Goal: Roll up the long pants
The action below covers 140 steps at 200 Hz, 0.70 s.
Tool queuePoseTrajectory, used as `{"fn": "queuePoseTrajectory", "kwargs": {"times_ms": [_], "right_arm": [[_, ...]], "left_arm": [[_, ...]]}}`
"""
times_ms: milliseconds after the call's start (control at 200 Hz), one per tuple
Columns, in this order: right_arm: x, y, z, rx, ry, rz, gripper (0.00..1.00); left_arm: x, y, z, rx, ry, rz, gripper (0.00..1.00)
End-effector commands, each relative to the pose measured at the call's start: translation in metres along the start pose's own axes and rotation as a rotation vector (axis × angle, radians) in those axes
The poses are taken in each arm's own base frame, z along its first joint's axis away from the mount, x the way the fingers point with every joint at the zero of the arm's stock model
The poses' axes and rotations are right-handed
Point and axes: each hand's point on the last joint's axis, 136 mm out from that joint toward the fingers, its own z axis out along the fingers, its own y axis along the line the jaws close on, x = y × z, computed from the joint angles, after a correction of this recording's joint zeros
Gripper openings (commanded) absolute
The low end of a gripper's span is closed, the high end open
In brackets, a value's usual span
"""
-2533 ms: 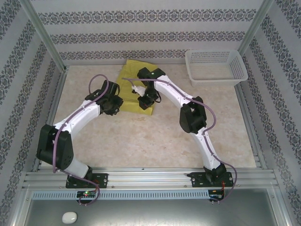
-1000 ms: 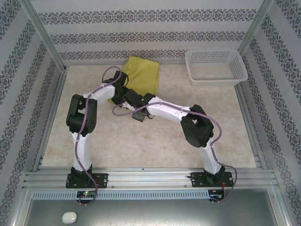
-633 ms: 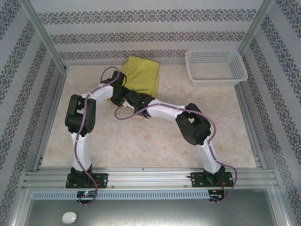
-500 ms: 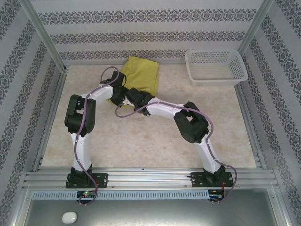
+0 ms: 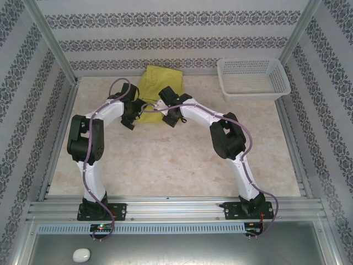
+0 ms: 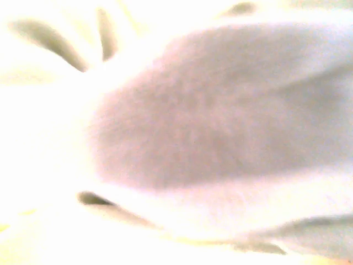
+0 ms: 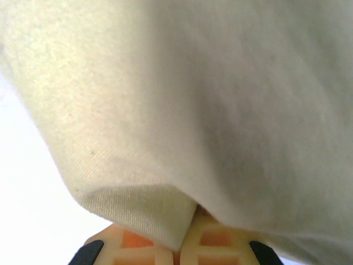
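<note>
Evidently the long pants [image 5: 161, 83] lie far-centre on the tabletop [image 5: 165, 165], stretching away from both arms, the right claw [image 7: 185, 245] clamped on their near edge, while I cannot tell the left claw [image 5: 131, 117] apart or together.

Top cam high at rear, looking down; 2 wrist cams close-up on pants [image 5: 157, 81] [image 7: 220, 83].

Walls [image 5: 176, 22]: grey-white damask-stripe wallpaper. Worktop [image 5: 165, 165]: beige, marbled. Aluminium frame posts [image 5: 51, 41] at corners. White mesh basket [image 5: 255, 91] far right.

Pants [image 5: 160, 77] x1 — basket [image 5: 253, 93] x1
</note>
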Motion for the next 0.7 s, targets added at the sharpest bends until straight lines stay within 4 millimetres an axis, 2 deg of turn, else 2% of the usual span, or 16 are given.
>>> {"fn": "queuePoseTrajectory", "kwargs": {"times_ms": [0, 115, 320, 535, 664, 679, 694], "right_arm": [[-0.001, 0.019, -0.047, -0.165, 0.008, 0.117, 0.0], [-0.009, 0.033, -0.073, -0.263, -0.012, 0.17, 0.0], [-0.017, 0.056, -0.116, -0.433, -0.037, 0.269, 0.0], [-0.019, 0.069, -0.136, -0.549, -0.05, 0.351, 0.0], [-0.01, 0.083, -0.141, -0.619, -0.001, 0.371, 0.0], [-0.008, 0.084, -0.14, -0.619, 0.008, 0.369, 0.0], [-0.005, 0.085, -0.139, -0.618, 0.016, 0.365, 0.0]], "left_arm": [[-0.01, 0.01, -0.03, -0.024, -0.058, 0.01, 1.0], [-0.01, 0.015, -0.034, -0.025, -0.067, 0.002, 1.0], [-0.001, 0.025, -0.025, -0.026, -0.04, -0.026, 1.0], [0.006, 0.031, -0.02, -0.044, -0.035, -0.022, 1.0], [0.006, 0.036, -0.014, -0.067, -0.039, -0.022, 1.0], [0.006, 0.036, -0.013, -0.069, -0.04, -0.022, 0.99], [0.006, 0.037, -0.012, -0.07, -0.04, -0.022, 0.93]]}}
